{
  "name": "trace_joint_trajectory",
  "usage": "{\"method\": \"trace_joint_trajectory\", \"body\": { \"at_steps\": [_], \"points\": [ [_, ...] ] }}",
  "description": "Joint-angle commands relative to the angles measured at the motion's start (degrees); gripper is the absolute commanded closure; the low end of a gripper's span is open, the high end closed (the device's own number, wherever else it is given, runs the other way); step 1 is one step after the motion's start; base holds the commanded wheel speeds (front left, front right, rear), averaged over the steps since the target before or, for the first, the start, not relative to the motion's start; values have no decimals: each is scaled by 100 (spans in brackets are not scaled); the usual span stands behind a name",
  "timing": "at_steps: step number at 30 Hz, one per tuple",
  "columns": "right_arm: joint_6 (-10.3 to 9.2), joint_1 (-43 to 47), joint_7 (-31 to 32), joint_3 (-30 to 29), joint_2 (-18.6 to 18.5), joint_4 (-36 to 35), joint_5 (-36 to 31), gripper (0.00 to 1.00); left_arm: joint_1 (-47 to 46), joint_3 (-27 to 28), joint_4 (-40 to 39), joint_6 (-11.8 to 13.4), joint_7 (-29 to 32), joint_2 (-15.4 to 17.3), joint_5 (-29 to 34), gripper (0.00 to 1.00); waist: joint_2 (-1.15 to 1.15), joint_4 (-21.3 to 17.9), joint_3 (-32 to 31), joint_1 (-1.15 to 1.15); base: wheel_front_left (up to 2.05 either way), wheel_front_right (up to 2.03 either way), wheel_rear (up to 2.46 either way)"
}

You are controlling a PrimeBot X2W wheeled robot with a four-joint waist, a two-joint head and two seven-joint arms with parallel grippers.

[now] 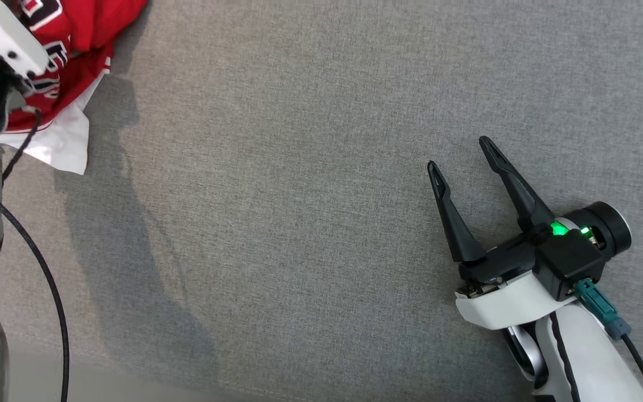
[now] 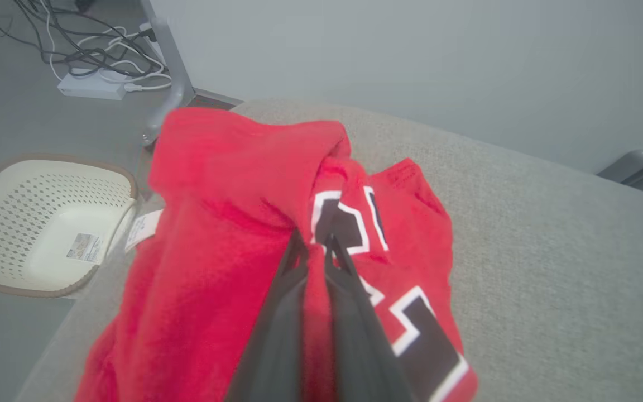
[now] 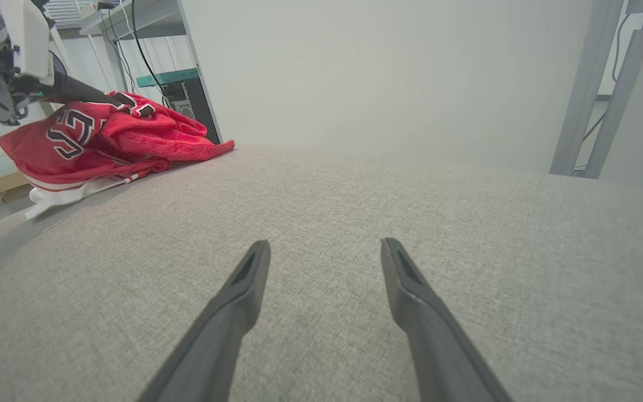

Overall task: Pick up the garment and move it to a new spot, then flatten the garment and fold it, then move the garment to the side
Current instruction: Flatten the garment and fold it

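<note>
My left gripper [image 2: 315, 245] is clamped on the red jersey [image 1: 84, 28], bunched in the head view's upper left (white layer [image 1: 65, 142] beneath). My right gripper [image 1: 460, 153], lower right, stands spread.

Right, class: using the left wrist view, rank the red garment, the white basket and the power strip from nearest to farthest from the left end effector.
1. Red garment: pinched in the shut left end effector.
2. White basket: lower down, at the view's left.
3. Power strip: farthest, at the view's upper left.
</note>
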Motion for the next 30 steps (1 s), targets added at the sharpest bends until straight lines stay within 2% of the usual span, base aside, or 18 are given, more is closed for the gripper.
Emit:
{"method": "trace_joint_trajectory", "body": {
  "at_steps": [1,6,7,13,16,23,30],
  "points": [
    [0,86,18,-36,-33,73,53,0,-154,4,-96,-23,-304,38,-3,100,0,9,-144,0,0,0,0],
    [0,155,12,-78,11,92,114,0,-205,-132,-421,-26,-1107,0,-49,100,0,31,-505,0,0,0,0],
    [0,155,12,-78,11,92,114,0,-205,-132,-421,-26,-1107,0,-49,100,0,31,-505,0,0,0,0],
    [0,290,11,-135,49,104,258,0,-55,-533,-1244,-23,-2003,55,-334,100,0,-5,-1012,0,0,0,0],
    [0,388,11,-205,65,98,299,0,58,-743,-1698,-24,-2250,88,-494,100,0,-53,-1256,0,0,0,0],
    [0,559,10,-417,73,15,421,0,381,-1061,-2715,-24,-2421,217,-778,100,0,-257,-1730,0,0,0,0],
    [0,670,10,-730,73,-113,562,0,899,-1440,-3760,24,-2039,103,-871,100,0,-625,-2073,0,0,0,0]
  ]
}}
